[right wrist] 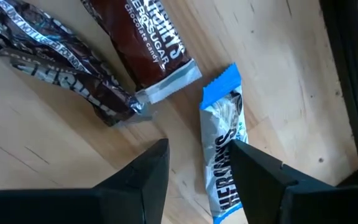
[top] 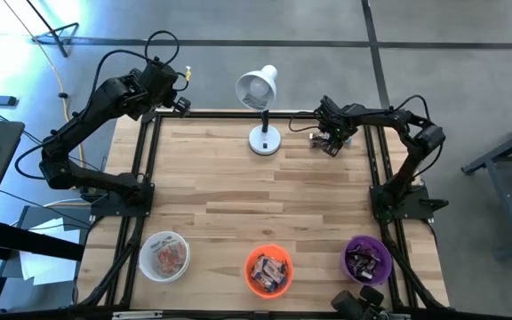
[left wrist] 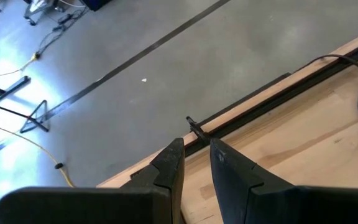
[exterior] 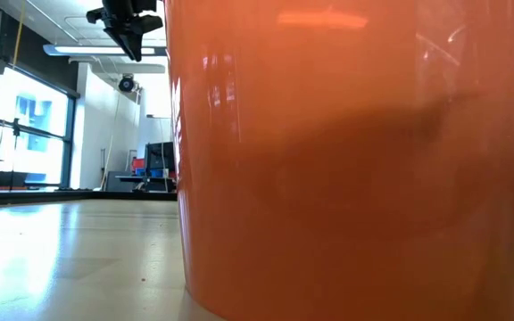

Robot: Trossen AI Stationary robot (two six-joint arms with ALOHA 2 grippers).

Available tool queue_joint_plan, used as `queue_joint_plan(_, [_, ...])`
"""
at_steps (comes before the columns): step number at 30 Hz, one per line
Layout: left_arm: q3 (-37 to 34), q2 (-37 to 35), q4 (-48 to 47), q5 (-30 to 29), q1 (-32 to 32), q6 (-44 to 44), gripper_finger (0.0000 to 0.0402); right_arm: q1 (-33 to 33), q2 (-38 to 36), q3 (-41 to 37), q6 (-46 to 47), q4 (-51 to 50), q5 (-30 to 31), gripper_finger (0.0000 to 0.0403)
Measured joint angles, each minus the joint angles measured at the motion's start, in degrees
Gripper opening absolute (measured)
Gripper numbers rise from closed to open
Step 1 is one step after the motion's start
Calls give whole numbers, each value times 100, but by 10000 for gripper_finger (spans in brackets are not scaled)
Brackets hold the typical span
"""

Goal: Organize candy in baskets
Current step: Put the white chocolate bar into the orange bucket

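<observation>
Three candies lie flat on the wood at the table's far right: a blue-and-silver one, a brown one and a dark crinkled one. My right gripper stands open over them, pointing steeply down, one finger over the blue-and-silver candy and the other on bare wood beside it. My left gripper hangs high over the far left corner, slightly open, with nothing between its fingers. The white basket, orange basket and purple basket stand along the near edge, each holding candy. My right gripper has one finger over the blue-and-silver candy's lower half, coming from above. The finger hides that spot, so I cannot tell whether it touches the candy. The candy lies flat on the table.
A white desk lamp stands at the far middle, left of the candies. A dark frame rail runs along the table's right edge next to my right gripper. In the low view the orange basket's wall fills most of the picture.
</observation>
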Motion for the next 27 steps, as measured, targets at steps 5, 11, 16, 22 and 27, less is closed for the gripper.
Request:
queue_joint_plan(5, [0,0,0,73,-2,-2,64,1,30,0,-2,57,28,155])
queue_joint_plan(11, [0,0,0,73,-2,-30,64,0,77,2,51,176,171,82])
queue_joint_plan(16, [0,0,-4,162,-2,-94,64,0,100,9,197,160,182,10])
queue_joint_plan(22, [0,0,-7,197,-2,-96,64,0,105,4,489,83,159,5])
queue_joint_plan(27, [0,0,-9,197,-2,-96,64,2,114,78,728,-112,121,3])
